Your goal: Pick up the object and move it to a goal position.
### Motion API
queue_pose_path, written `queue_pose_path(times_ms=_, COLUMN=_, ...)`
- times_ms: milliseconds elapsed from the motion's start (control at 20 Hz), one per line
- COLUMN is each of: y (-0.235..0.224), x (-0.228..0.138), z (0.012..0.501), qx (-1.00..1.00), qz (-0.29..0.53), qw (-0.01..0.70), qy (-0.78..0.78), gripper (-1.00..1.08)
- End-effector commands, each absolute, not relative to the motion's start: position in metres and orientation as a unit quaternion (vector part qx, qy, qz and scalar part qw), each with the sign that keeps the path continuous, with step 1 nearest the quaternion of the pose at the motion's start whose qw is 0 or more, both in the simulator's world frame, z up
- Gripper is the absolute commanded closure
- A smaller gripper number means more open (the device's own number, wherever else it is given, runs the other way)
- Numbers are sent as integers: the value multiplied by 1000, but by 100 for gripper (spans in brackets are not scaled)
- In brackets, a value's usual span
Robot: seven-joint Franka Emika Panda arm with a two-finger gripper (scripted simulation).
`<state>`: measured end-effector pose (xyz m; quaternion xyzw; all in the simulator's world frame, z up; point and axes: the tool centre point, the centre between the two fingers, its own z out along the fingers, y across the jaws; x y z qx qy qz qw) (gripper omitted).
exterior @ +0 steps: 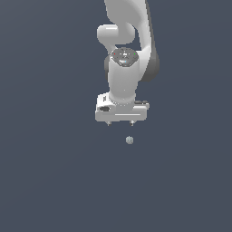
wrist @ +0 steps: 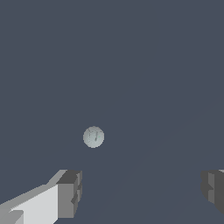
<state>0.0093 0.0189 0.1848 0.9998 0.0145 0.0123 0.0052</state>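
The object is a tiny pale grey ball with a faint greenish tint, lying on the dark floor. It also shows in the wrist view. My white gripper hangs just above and slightly toward the exterior view's left of the ball, apart from it. Its jaws are spread wide and hold nothing. In the wrist view the gripper shows two dark fingertips, with the ball ahead of them, nearer one finger and within the width of the gap.
The white arm rises behind the gripper toward the top of the exterior view. A plain dark grey floor surrounds everything.
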Motion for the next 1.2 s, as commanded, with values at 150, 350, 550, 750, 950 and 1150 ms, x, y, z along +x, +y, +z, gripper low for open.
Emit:
queue_pose_path(times_ms=150, y=23, x=10, z=183, qx=1000, qz=12, qw=3, qy=18, gripper=-92)
queue_pose_path(times_ms=350, y=35, x=10, z=176, qx=999, qz=12, qw=-5, qy=32, gripper=-92)
queue_pose_path(times_ms=550, y=38, x=11, z=175, qx=999, qz=12, qw=-7, qy=34, gripper=-92)
queue_pose_path(times_ms=750, y=39, x=11, z=171, qx=999, qz=11, qw=-6, qy=36, gripper=-92)
queue_pose_path(times_ms=950, y=44, x=12, z=155, qx=999, qz=9, qw=-5, qy=41, gripper=-92)
queue_pose_path(times_ms=1150, y=53, x=12, z=129, qx=999, qz=6, qw=-3, qy=50, gripper=-92)
